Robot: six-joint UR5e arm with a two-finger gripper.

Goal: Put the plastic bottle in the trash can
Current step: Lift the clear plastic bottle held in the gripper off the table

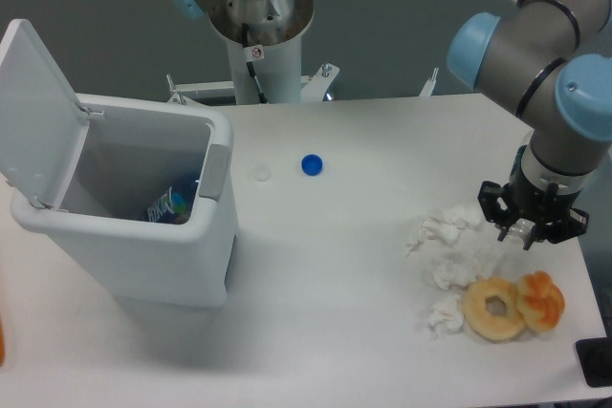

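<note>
Plastic bottle [519,230] at about 3 o'clock on the table [335,274], faint and see-through, hard to make out, apparently pinched between the fingers of the gripper [517,234], well above the tabletop. Gripper pointing down, fingers closed in on that clear shape. Directly at 8 o'clock from the gripper, lower down, crumpled white tissues [442,232], more of them trailing down toward 6 o'clock. At 6 o'clock from the gripper, a pale ring-shaped doughnut [494,309] touching an orange piece [542,300] on its 3 o'clock side. Well apart at 9 o'clock, trash can [143,246], lid [33,102] swung up and open, a blue-printed packet [170,205] lying inside. Between can and gripper, nearer 12 o'clock, small blue cap [311,165] and beside it at 9 o'clock a small whitish disc [261,174].
</note>
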